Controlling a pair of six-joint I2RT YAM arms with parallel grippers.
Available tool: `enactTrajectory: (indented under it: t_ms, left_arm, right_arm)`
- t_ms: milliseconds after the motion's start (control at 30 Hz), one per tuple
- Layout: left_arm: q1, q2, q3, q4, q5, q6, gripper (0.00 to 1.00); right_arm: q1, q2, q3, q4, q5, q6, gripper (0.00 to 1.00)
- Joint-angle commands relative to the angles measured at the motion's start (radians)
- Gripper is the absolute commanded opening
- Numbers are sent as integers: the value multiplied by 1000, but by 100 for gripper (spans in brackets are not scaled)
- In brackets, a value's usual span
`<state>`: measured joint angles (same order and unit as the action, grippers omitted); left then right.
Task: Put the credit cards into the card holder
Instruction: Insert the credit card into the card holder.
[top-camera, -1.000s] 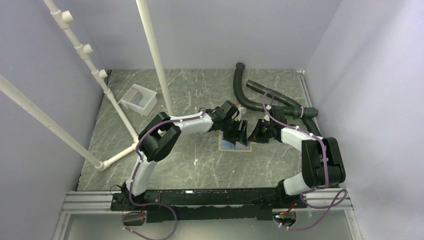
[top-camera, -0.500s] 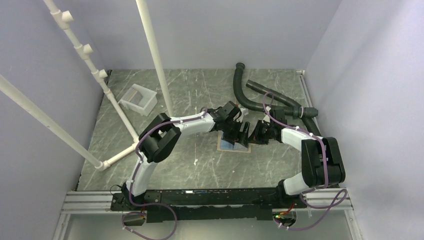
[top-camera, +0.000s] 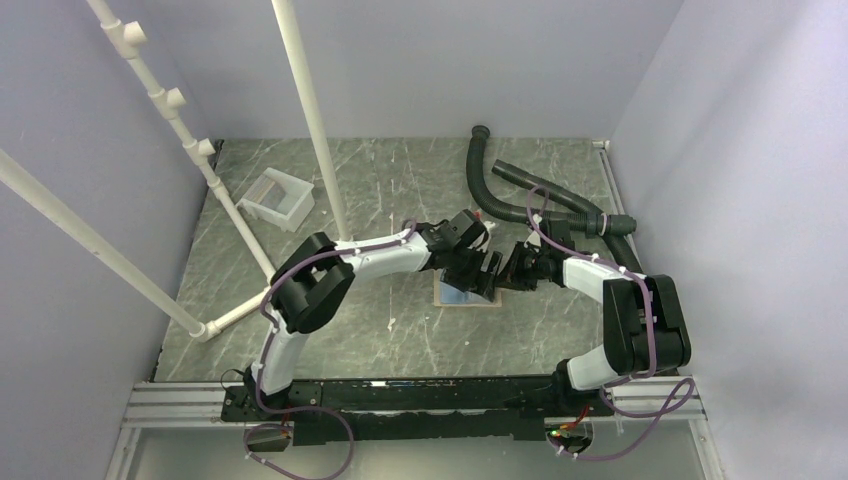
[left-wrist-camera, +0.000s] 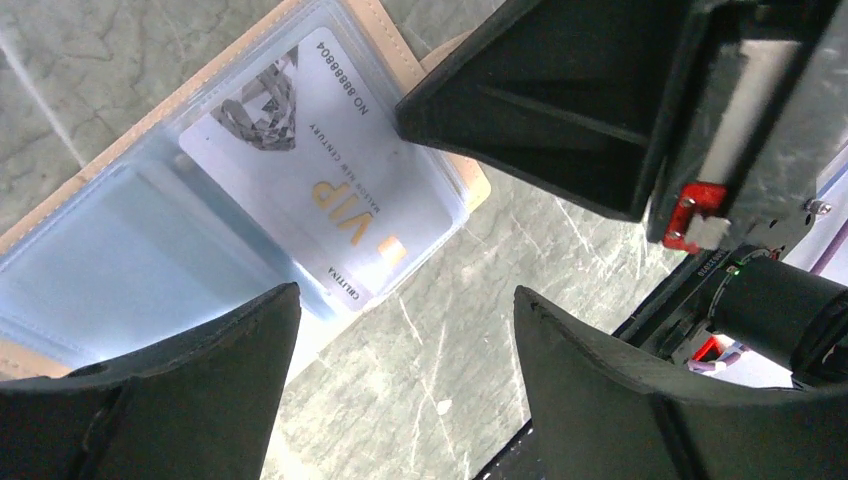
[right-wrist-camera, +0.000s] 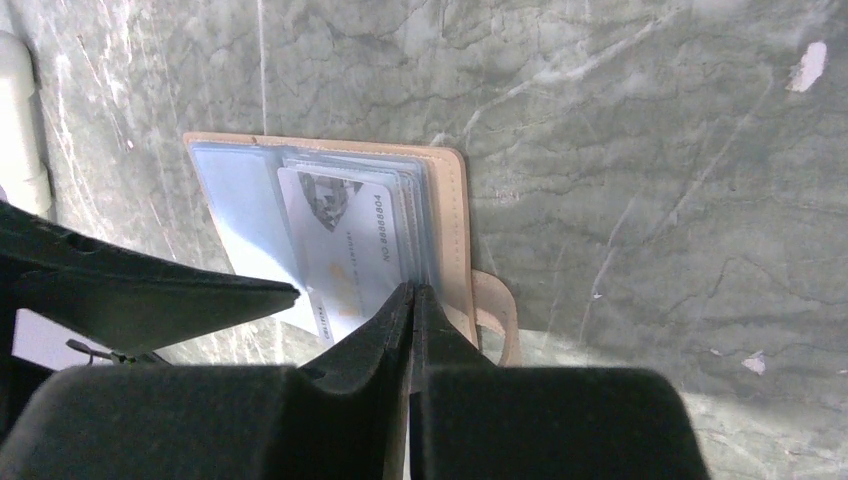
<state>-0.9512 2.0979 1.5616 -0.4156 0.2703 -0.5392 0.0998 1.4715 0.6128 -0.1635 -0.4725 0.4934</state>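
Left gripper (left-wrist-camera: 405, 293): fingers spread wide, nothing held, poised directly above the open card holder (right-wrist-camera: 453, 230). Right gripper (right-wrist-camera: 412, 292): fingers pressed together to a single point. Whether a thin sleeve edge is caught between them cannot be determined.

Table (top-camera: 400, 330): green marbled surface beneath both grippers.

White pipe frame (top-camera: 310, 110): stands well to the left of the left gripper and beyond it.

Black hoses (top-camera: 500, 200): lie on the table beyond the right gripper, near it but apart.

White tray (top-camera: 277, 198): on the table well to the left of the left gripper, beyond the nearest pipe.

Card holder: lies flat and opened out under both grippers, tan border outward, pale blue clear sleeves facing up. The right gripper's closed tip rests at the edge of the stacked sleeves on the half nearest it.

Credit card (left-wrist-camera: 320, 170): pale, marked "VIP" in gold, seated in the top sleeve of that half, just beside the right gripper's tip. Whether lower sleeves hold cards cannot be determined.

Snap tab (right-wrist-camera: 497, 310): projects from the holder's outer edge, just beside the right gripper's fingers.
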Motion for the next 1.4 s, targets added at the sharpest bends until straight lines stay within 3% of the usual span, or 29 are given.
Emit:
enactTrajectory:
  t_ms: [0,400,633,900,1067,1367]
  left_arm:
    - [0,-71,-22,4,-22,-7,83]
    - [-1,46,87,56,119,7,81]
    - [4,-66,-63,274,147,-32,82]
    - [24,-102,-95,91,-10,-48,82]
    - [24,-91,-102,70,-38,-69,83]
    - [-23,-47,-52,221,130,-12,81]
  right_arm:
    - [5,-2,-15,-18,1,-7,4]
    - [4,-7,-16,-16,-17,-6,4]
    - [5,-3,-18,-12,-23,-7,4]
    - [5,-6,-18,-13,-18,-10,4]
    - [5,-3,-19,-12,-16,-12,4]
    - [5,-3,-19,-4,-37,-6,4]
